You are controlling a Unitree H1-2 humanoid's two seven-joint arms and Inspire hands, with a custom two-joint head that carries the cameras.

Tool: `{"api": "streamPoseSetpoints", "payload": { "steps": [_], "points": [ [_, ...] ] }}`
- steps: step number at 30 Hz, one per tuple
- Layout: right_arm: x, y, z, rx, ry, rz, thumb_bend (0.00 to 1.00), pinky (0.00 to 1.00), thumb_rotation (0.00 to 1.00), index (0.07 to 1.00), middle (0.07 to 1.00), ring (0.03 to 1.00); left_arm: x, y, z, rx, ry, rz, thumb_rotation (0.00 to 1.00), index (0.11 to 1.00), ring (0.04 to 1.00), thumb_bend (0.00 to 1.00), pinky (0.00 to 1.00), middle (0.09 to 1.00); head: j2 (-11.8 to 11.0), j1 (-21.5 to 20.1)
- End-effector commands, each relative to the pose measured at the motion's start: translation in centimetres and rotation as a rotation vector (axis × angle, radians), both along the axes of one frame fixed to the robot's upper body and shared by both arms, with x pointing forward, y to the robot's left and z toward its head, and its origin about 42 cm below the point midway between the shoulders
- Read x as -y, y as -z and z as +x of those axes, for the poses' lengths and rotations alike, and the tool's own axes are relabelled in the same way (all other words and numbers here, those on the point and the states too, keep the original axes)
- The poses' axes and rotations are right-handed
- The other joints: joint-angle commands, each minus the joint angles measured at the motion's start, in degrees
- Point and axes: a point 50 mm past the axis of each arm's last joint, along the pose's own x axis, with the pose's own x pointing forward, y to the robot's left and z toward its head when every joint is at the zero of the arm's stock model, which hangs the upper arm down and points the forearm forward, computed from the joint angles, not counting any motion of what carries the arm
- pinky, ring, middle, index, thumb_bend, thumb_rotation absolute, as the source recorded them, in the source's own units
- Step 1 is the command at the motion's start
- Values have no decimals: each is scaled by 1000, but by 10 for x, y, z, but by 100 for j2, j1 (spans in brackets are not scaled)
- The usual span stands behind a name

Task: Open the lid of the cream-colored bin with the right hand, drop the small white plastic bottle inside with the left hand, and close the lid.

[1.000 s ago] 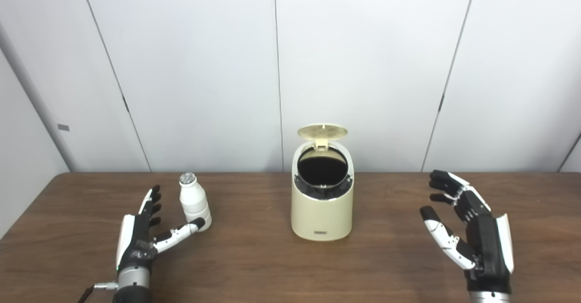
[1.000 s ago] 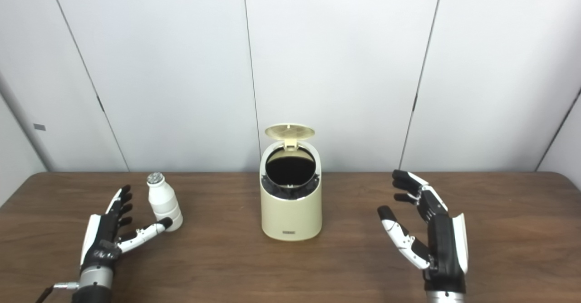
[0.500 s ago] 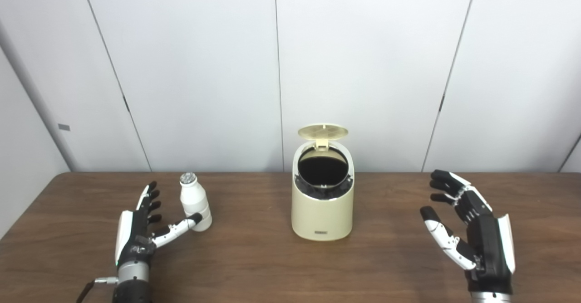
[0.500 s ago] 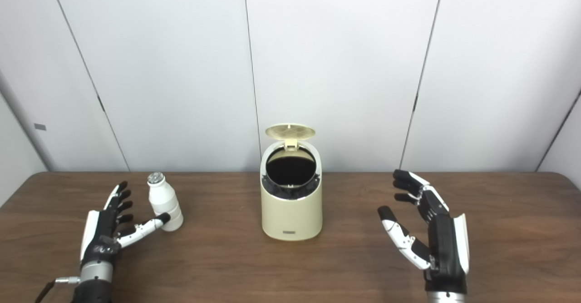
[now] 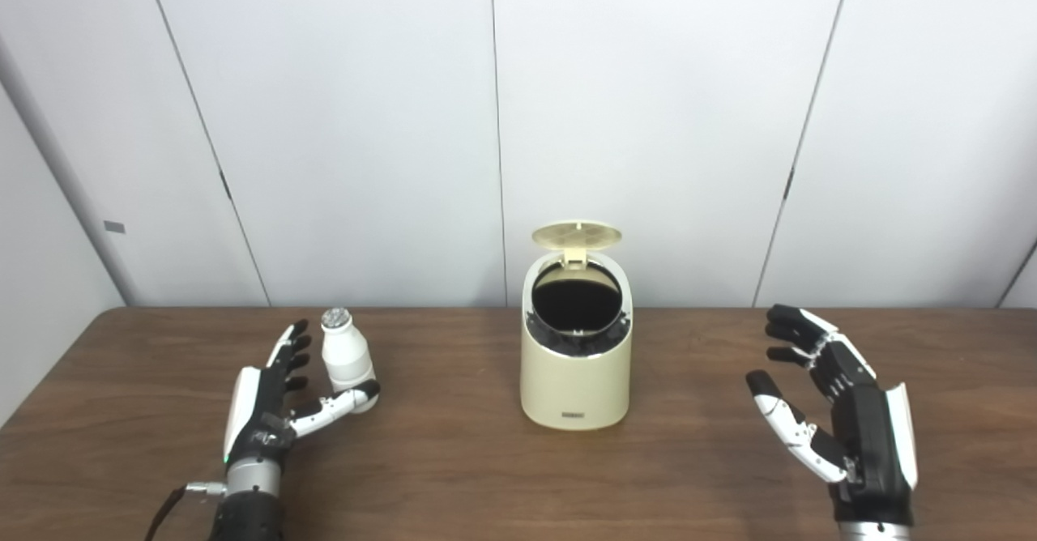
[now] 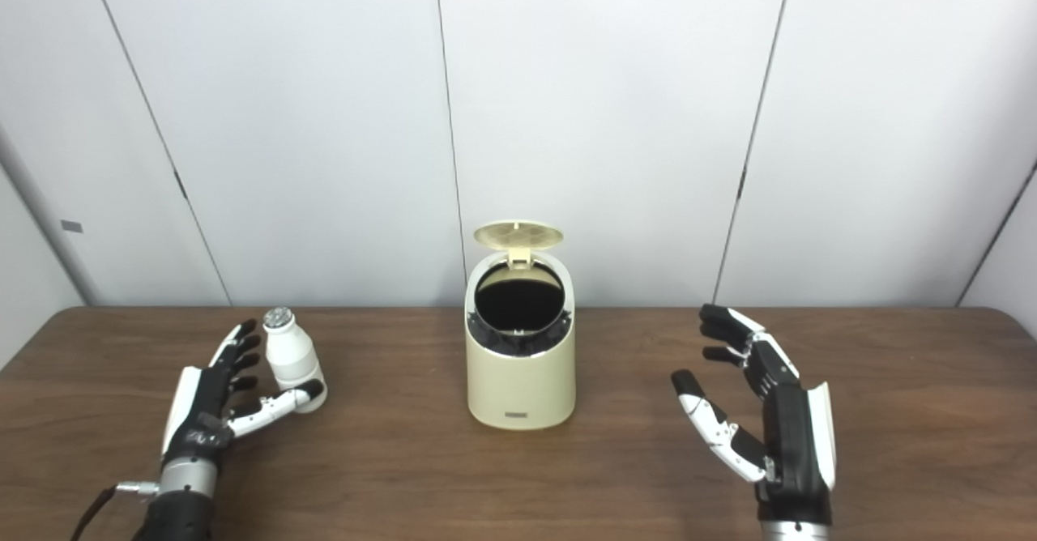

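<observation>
Nearest me, two arms reach in over the brown worktop (image 5: 454, 476), both cut off at the bottom edge. The right hand (image 5: 842, 411) hovers well apart from everything, palm turned inward, fingers spread and holding nothing. The left hand (image 5: 271, 399) is also spread, its fingers (image 5: 293, 345) just left of the small white plastic bottle (image 5: 344, 356) and its thumb (image 5: 340, 402) crossing in front of the bottle's base; whether thumb or fingers actually touch the bottle I cannot tell from either view.

The bottle stands upright on the worktop, left of the bin and well apart from it, its silvery cap on top.

About level with the bottle, mid-worktop, stands the cream-colored bin (image 5: 575, 387), its lid (image 5: 576, 235) tipped up at the rear and the dark round mouth open. What lies inside is too dark to make out.

The right eye view shows the worktop's far right corner, which the left eye view crops; a cable at the left wrist shows in both.

Count: two hands, one bottle, one bin, one lid.

Behind all stands a wall of pale panels (image 5: 648, 120).
</observation>
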Motion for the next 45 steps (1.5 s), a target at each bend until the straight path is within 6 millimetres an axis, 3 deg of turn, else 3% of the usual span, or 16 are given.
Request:
{"api": "streamPoseSetpoints", "payload": {
  "steps": [1, 11, 20, 29, 32, 35, 36, 38, 45],
  "points": [
    [1, -14, 2, 75, -16, -11, 250, 654, 328, 737, 766, 749, 1, -20, 13, 69, 26, 39, 313, 946, 850, 1000, 747, 893, 8, 3],
    [2, -12, 2, 72, -18, -13, 258, 660, 353, 740, 771, 755, 5, -21, 21, 73, 23, 53, 322, 924, 859, 1000, 770, 883, 11, -13],
    [3, -11, 2, 68, -17, -10, 260, 663, 358, 738, 772, 757, 8, -20, 30, 202, -86, 28, 119, 763, 749, 969, 661, 741, 7, -9],
    [3, -10, 2, 65, -18, -15, 256, 662, 362, 736, 771, 755, 9, -23, 34, 233, -121, 4, 102, 712, 706, 923, 623, 694, -3, -11],
    [2, -11, 2, 63, -18, -10, 262, 663, 369, 737, 768, 754, 9, -24, 35, 256, -149, -29, 30, 672, 671, 892, 591, 663, -3, -20],
    [2, -11, 2, 66, -22, -8, 257, 669, 355, 739, 772, 758, 10, -24, 36, 297, -185, -66, 3, 591, 575, 831, 494, 586, 0, -18],
    [2, -10, 2, 65, -22, -9, 255, 670, 350, 739, 772, 759, 10, -23, 36, 314, -199, -71, 1, 550, 542, 680, 461, 535, 0, -18],
    [2, -9, 2, 62, -23, -6, 253, 672, 342, 739, 773, 760, 10, -23, 37, 347, -217, -65, 0, 518, 474, 554, 400, 484, -2, -26],
    [1, -8, 4, 65, -24, -11, 252, 674, 322, 742, 775, 763, 8, -29, 38, 393, -214, -19, 0, 501, 437, 505, 337, 471, -29, -32]
  ]
}}
